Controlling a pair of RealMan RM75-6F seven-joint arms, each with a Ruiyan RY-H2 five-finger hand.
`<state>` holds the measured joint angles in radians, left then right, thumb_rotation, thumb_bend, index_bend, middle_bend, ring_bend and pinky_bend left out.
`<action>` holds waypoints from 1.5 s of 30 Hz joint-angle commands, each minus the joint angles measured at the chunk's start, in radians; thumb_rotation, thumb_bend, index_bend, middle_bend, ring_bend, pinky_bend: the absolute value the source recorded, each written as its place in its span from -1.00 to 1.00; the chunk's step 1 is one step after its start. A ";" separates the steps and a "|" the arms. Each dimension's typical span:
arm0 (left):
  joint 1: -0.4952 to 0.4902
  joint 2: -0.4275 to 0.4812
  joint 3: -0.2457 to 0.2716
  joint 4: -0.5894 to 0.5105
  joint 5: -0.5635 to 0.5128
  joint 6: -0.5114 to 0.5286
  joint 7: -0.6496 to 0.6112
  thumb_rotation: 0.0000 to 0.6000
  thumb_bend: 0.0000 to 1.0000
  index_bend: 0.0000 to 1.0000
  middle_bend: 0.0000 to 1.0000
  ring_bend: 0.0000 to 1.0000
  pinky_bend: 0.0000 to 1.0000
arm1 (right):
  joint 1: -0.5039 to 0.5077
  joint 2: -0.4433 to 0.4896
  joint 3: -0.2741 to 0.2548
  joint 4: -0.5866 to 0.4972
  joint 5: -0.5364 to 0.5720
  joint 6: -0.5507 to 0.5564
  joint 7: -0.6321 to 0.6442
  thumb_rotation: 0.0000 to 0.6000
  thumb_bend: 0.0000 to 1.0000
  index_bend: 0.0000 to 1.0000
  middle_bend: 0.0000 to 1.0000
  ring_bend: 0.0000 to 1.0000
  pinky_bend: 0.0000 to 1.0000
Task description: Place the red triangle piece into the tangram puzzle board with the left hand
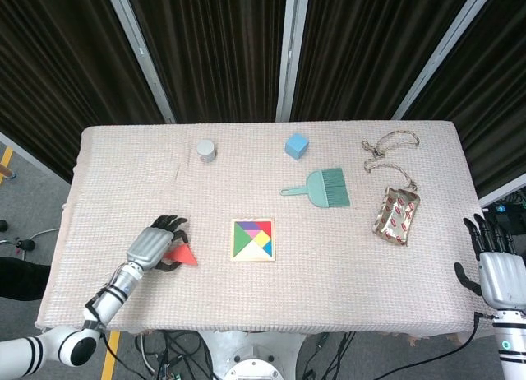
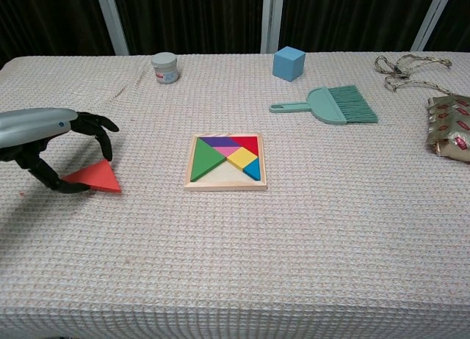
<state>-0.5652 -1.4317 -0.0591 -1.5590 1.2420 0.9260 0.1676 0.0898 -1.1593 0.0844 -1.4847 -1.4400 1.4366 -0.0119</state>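
Note:
The red triangle piece (image 1: 183, 256) (image 2: 95, 178) is at the table's left front, its near edge slightly raised off the cloth. My left hand (image 1: 153, 245) (image 2: 45, 130) arches over it and pinches it between the thumb at its left corner and the fingers at its top. The tangram puzzle board (image 1: 234, 242) (image 2: 220, 183) lies flat to the right of it, mid-table, with several coloured pieces in it and a bare wooden gap along its near side. My right hand (image 1: 498, 275) hangs off the table's right edge with its fingers apart, holding nothing.
A teal brush (image 1: 320, 187) (image 2: 334, 105), a blue cube (image 1: 296, 145) (image 2: 288, 63) and a small white jar (image 1: 205, 150) (image 2: 164, 67) sit behind the board. A patterned pouch (image 1: 398, 216) and a rope (image 1: 386, 150) lie at the right.

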 commanded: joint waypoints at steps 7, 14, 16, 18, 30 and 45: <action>-0.035 0.002 -0.020 -0.050 -0.057 -0.021 0.074 1.00 -0.47 -0.18 -0.82 -1.00 -0.87 | -0.001 0.001 0.003 -0.001 0.000 0.007 0.003 1.00 -0.46 -1.00 -1.00 -1.00 -1.00; -0.070 -0.052 -0.063 -0.111 -0.168 0.024 0.206 1.00 -0.46 -0.17 -0.80 -1.00 -0.89 | -0.006 0.007 0.007 0.001 -0.001 0.019 0.011 1.00 -0.46 -1.00 -1.00 -1.00 -1.00; -0.075 -0.076 -0.070 -0.116 -0.185 0.049 0.236 1.00 -0.47 -0.17 -0.78 -1.00 -0.91 | -0.007 0.008 0.008 0.001 -0.002 0.024 0.014 1.00 -0.46 -1.00 -1.00 -1.00 -1.00; -0.078 -0.106 -0.080 -0.122 -0.215 0.073 0.255 1.00 -0.46 -0.14 -0.76 -1.00 -0.92 | -0.009 0.009 0.009 0.001 -0.004 0.029 0.019 1.00 -0.46 -1.00 -1.00 -1.00 -1.00; -0.145 -0.216 -0.127 -0.168 -0.434 0.137 0.399 1.00 -0.43 -0.13 -0.75 -1.00 -0.96 | -0.016 0.010 0.015 0.009 -0.002 0.044 0.036 1.00 -0.46 -1.00 -1.00 -1.00 -1.00; -0.244 -0.335 -0.179 -0.140 -0.562 0.200 0.522 1.00 -0.42 -0.12 -0.75 -1.00 -0.95 | -0.025 0.015 0.020 0.022 0.003 0.053 0.064 1.00 -0.46 -1.00 -1.00 -1.00 -1.00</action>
<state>-0.8020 -1.7587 -0.2317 -1.7031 0.6894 1.1198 0.6830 0.0650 -1.1444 0.1045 -1.4628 -1.4370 1.4895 0.0523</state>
